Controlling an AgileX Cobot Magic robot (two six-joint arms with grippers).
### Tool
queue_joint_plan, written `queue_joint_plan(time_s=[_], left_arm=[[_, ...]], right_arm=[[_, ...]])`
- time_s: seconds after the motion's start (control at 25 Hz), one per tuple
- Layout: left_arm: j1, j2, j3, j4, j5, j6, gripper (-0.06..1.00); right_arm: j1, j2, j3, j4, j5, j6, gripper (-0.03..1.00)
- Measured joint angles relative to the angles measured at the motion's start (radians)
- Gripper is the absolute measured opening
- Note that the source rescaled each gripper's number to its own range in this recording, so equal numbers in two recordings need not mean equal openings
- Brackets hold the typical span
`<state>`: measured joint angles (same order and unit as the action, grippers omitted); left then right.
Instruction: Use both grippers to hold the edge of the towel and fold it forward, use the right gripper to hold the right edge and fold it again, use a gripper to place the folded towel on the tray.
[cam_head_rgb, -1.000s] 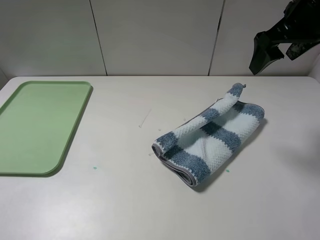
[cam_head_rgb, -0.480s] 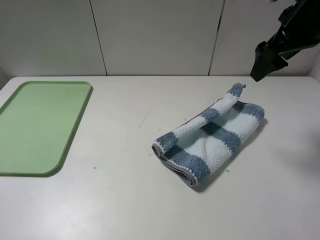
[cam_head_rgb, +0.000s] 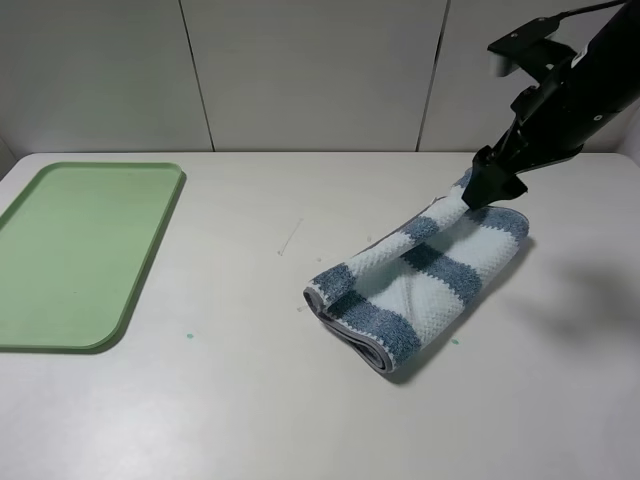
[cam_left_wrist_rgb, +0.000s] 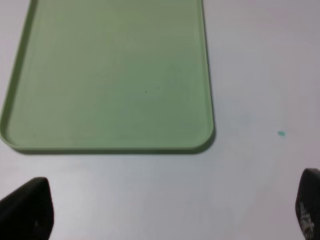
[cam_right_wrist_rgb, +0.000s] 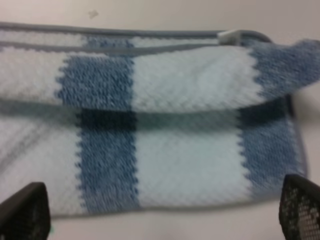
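right gripper (cam_head_rgb: 488, 188) has dropped from the top right corner over the last second and now sits at the towel's far right corner, by the raised flap. can't tell if it touches the cloth. towel and tray haven't shifted.

table (cam_head_rgb: 250, 410): pale, flat.

tray (cam_head_rgb: 80, 250): green, lying flat at the left edge of the table, well apart from the towel.

towel (cam_head_rgb: 420, 270): right of centre on the table, loosely folded over itself, lying on a diagonal, blue and white stripes. not on the tray.

right wrist view: fingertips wide apart, nothing clamped, towel spread below them.

left gripper (cam_left_wrist_rgb: 167, 207): fingertips also wide apart, holding nothing, over bare table just beside the tray's short rim. not seen in the high view.

hem (cam_right_wrist_rgb: 150, 34): thin grey line along the towel's long side.

teal speck (cam_head_rgb: 189, 336) on the table near the tray's corner.
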<state>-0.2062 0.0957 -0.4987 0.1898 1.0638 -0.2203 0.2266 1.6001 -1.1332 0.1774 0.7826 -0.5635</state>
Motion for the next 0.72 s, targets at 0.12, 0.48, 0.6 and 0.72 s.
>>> queue_joint_plan(time_s=[0.12, 0.48, 0.6, 0.72], left_arm=[[0.012, 0.000, 0.000, -0.007, 0.000, 0.013, 0.97], [0.012, 0.000, 0.000, -0.014, 0.000, 0.019, 0.97], [0.012, 0.000, 0.000, -0.014, 0.000, 0.020, 0.97], [0.012, 0.000, 0.000, -0.014, 0.000, 0.020, 0.97]], right_arm=[[0.000, 0.040, 0.000, 0.021, -0.030, -0.009, 1.00], [0.000, 0.157, 0.001, 0.048, -0.054, -0.010, 1.00], [0.001, 0.198, 0.001, 0.095, -0.062, -0.010, 1.00], [0.028, 0.248, 0.001, 0.101, -0.095, -0.009, 1.00]])
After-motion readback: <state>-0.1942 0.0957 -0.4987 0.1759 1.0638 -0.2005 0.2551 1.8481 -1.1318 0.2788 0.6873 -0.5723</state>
